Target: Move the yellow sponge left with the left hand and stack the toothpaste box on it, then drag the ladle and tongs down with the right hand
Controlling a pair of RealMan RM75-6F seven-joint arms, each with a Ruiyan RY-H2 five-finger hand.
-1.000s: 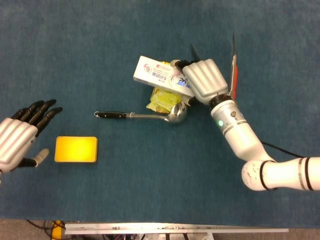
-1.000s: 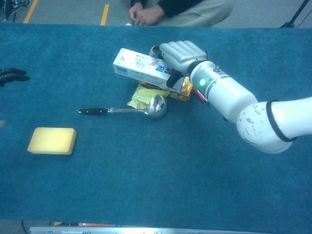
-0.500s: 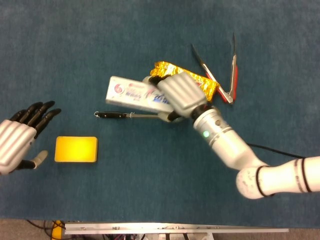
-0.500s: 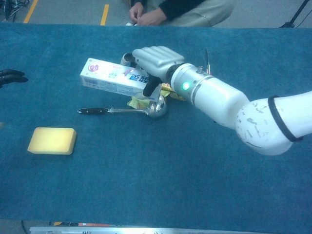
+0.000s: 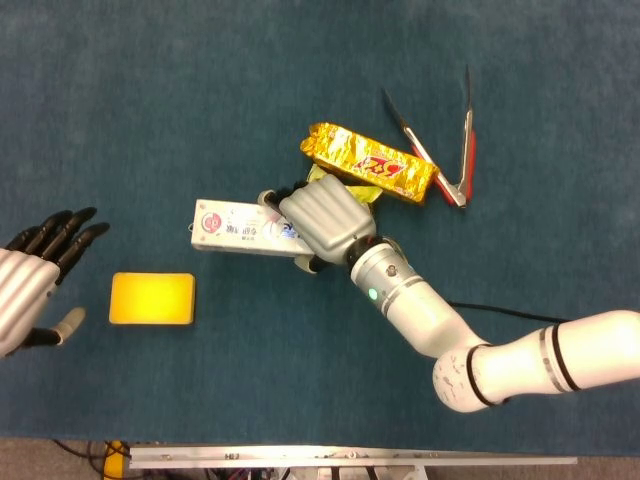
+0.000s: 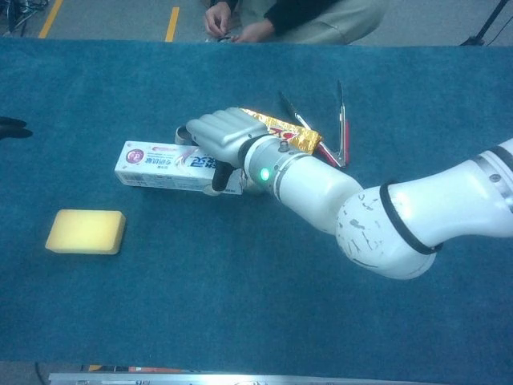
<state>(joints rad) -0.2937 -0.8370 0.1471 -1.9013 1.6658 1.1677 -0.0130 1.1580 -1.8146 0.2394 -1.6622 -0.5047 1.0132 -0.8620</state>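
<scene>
Carrying the toothpaste box (image 5: 240, 229) by its right end, the right hand (image 5: 322, 223) grips it lengthwise left-to-right; the yellow sponge (image 5: 152, 298) sits nearer and well left, so the box likely heads down-left. The left hand (image 5: 30, 280) waits open just beside the sponge. Tongs (image 5: 448, 140) lie farthest back.

Yellow sponge (image 5: 152, 298), white toothpaste box (image 5: 240, 229), gold packet (image 5: 368, 162), teal table (image 5: 200, 100).
</scene>
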